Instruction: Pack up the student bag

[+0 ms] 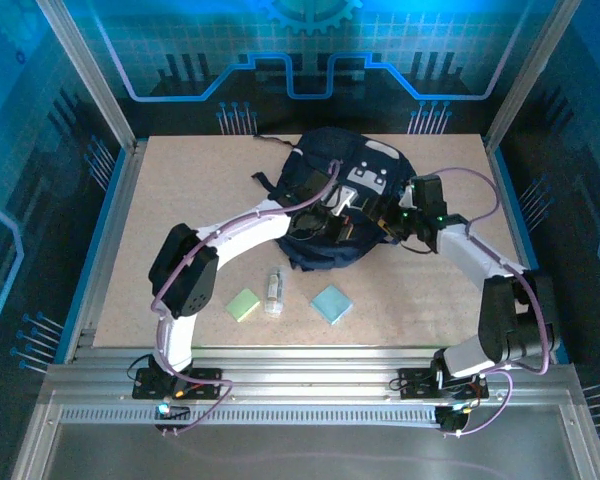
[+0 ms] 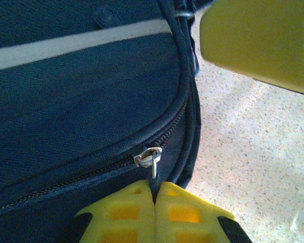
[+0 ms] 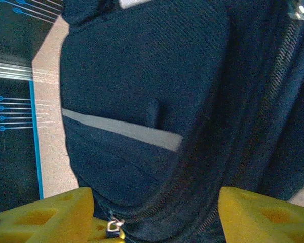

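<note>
The student bag [image 1: 325, 165] lay mid-surface [image 1: 180, 230], toward the far edge. Left jaws were pinched shut on its zipper pull [image 2: 151, 158]; right jaws gaped empty beside it. Unzipping seemed in hand: next, the pull needed drawing along its track.

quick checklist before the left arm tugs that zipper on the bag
1. Grip: left gripper shut on zipper pull: ok.
2. Brace: right gripper holding student bag: not ok, jaws open, nothing gripped.
3. Zipper track free of snags: cannot tell.
4. Loose items, green pad, clear bottle and blue pad, apart from both arms: ok.
5. Bag lying on table: ok.
</note>
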Tool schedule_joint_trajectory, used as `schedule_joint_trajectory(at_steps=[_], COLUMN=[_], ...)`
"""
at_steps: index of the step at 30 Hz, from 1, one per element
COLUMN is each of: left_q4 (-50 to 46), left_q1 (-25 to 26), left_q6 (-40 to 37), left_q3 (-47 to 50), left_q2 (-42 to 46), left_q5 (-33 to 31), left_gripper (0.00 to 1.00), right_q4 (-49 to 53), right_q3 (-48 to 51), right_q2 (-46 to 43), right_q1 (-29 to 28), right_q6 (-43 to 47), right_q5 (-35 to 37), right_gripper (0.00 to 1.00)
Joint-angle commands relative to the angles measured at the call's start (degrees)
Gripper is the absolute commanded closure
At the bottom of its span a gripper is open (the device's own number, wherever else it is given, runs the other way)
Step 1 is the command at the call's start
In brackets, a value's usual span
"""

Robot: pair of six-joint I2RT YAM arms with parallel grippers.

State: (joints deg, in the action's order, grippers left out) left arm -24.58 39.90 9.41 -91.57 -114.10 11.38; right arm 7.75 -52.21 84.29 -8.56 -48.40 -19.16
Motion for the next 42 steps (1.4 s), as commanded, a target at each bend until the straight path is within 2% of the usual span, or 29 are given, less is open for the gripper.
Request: schedule_joint_trajectory(at_steps=[1,3,5,8,10,11,15,22,29,31,35,40,42], left_q4=[1.3,1.0,1.0,1.5,1.8,1.8,1.2,3.0,2.9,2.2,6.6,11.4,11.7], left_q1=[1.4,2.0,2.5,2.8,2.7,2.7,1.5,-7.5,-17.2,-17.1,-15.5,-9.7,-7.9], left_q6=[1.0,0.9,1.1,1.5,1.5,1.4,0.2,2.3,1.0,-0.1,3.2,7.1,7.3], left_q3=[-3.4,-4.0,-3.9,-2.8,-1.9,-1.0,3.8,13.7,19.5,19.4,22.4,24.9,23.8], left_q2=[-0.7,-1.4,-1.6,-1.3,-0.8,-0.4,2.4,6.3,12.0,13.2,16.5,19.3,18.5], left_q5=[4.6,4.6,4.6,4.6,3.3,1.6,-8.2,-9.0,-13.4,-14.4,-8.4,-5.7,-5.5], left_gripper=[1.00,1.00,1.00,1.00,1.00,1.00,1.00,1.00,1.00,1.00,1.00,1.00,1.00], right_q4=[-0.7,-2.4,-4.9,-11.3,-13.9,-14.6,-12.6,-10.4,-4.7,-4.9,-9.3,-5.1,-4.6], right_q3=[0.9,0.1,-0.3,0.5,0.9,1.2,1.2,-0.1,-4.8,-6.9,-12.2,-23.7,-26.2], right_q2=[0.1,2.2,4.7,8.1,9.4,9.5,7.6,6.7,8.8,11.1,16.7,24.6,26.1], right_q1=[1.1,1.3,1.6,1.8,1.7,1.8,2.6,6.0,6.8,7.0,8.5,9.3,9.3], right_q6=[-0.3,-1.0,-2.5,-6.0,-7.3,-7.3,-4.3,-1.7,3.2,3.3,0.1,0.8,0.6], right_q5=[-2.9,-4.2,-4.7,-6.2,-6.7,-6.3,-4.0,-7.2,-7.7,-7.4,-7.2,-5.0,-5.1], right_gripper=[0.35,0.38,0.47,0.70,0.92,1.00,1.00,1.00,1.00,1.00,1.00,1.00,0.93])
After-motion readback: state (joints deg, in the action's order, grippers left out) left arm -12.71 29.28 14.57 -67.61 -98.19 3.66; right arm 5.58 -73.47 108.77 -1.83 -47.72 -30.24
